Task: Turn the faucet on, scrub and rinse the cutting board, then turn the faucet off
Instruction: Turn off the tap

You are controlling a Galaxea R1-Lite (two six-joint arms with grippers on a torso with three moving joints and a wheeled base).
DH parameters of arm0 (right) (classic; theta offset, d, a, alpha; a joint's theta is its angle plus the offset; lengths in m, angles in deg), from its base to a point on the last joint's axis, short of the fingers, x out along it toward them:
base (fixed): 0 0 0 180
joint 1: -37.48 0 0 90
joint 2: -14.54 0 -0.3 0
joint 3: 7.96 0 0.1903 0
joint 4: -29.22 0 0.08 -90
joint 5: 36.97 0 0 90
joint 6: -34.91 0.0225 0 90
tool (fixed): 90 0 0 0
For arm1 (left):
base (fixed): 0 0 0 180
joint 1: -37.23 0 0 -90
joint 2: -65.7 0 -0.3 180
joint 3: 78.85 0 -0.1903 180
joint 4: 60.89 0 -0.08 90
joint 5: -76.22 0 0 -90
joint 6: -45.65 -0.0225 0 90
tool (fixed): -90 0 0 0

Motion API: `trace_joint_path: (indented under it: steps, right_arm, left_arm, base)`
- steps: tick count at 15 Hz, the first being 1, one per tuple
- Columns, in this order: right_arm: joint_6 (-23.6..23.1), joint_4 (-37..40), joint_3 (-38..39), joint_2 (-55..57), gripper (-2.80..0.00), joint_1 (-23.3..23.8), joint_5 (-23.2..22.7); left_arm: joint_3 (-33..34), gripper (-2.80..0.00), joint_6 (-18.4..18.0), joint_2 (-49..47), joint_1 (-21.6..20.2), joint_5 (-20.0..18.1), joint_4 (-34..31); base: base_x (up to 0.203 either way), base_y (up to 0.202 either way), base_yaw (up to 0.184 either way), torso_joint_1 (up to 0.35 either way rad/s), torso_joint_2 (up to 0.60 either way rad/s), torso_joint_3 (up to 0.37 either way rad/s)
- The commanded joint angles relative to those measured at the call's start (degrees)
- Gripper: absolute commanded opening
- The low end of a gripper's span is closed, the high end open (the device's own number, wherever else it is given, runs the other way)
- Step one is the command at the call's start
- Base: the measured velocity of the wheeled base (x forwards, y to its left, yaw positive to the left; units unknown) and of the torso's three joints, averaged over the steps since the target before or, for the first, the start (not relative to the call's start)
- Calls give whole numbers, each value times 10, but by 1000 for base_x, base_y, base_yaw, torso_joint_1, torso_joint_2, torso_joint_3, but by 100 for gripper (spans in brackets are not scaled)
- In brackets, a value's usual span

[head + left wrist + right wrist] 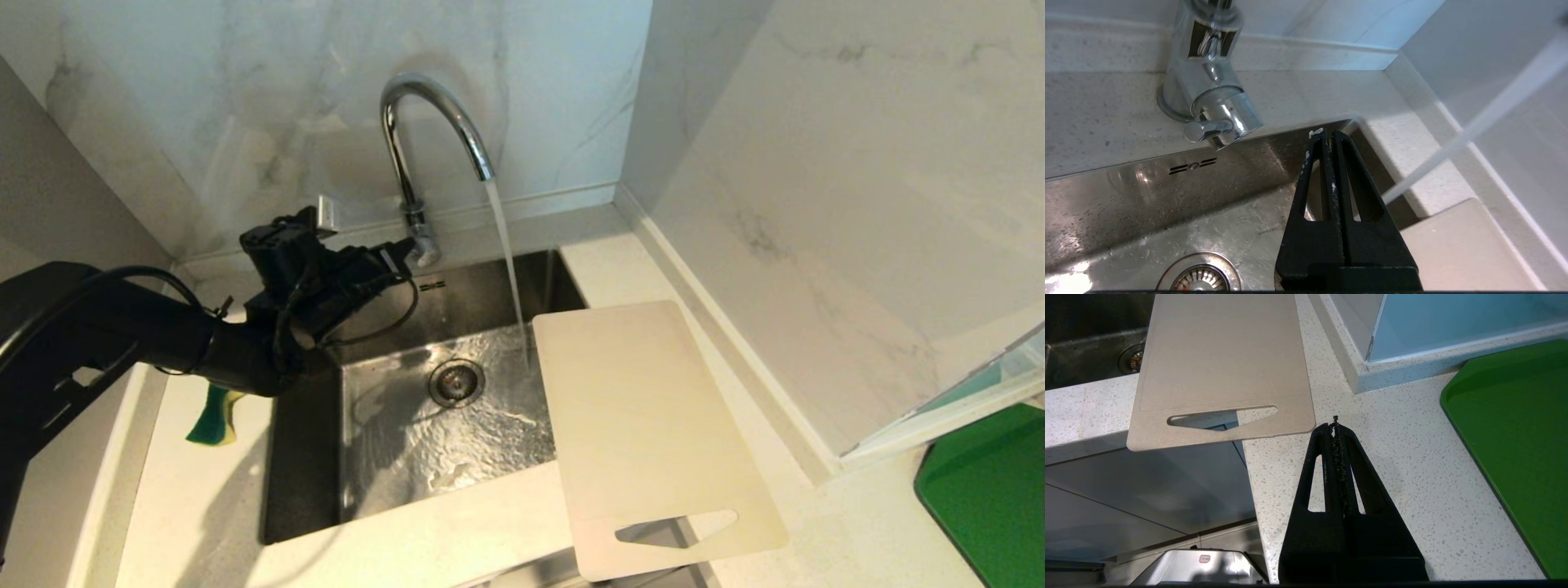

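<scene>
Marble walls corner a speckled counter (457,547) and steel sink (310,457); left pincer (1329,136) together, right pincer (1335,428) too.

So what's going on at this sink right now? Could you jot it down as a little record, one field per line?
faucet: on, water streaming into the sink
cutting board: lying flat across the sink's right edge, handle end overhanging the counter front
left hand: shut, empty, just off the faucet's base lever
right hand: shut, empty, over the counter near the board's handle end
sponge: on the counter left of the sink
green tray: on the counter, far right
</scene>
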Motion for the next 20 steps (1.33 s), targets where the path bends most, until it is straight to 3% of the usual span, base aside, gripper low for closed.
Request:
trace_joint_path:
  steps: [1, 20]
  right_arm:
    - [0, 0, 0, 0, -280, 0, 0]
    - [-1, 0, 0, 0, -280, -1, -1]
  left_arm:
    - [-27, -280, 1, -38, 0, -1, 1]
    - [-190, -280, 5, -132, -44, 5, -53]
  base:
    - [0, 0, 0, 0, 0, 0]
    - [0, 0, 0, 0, 0, 0]
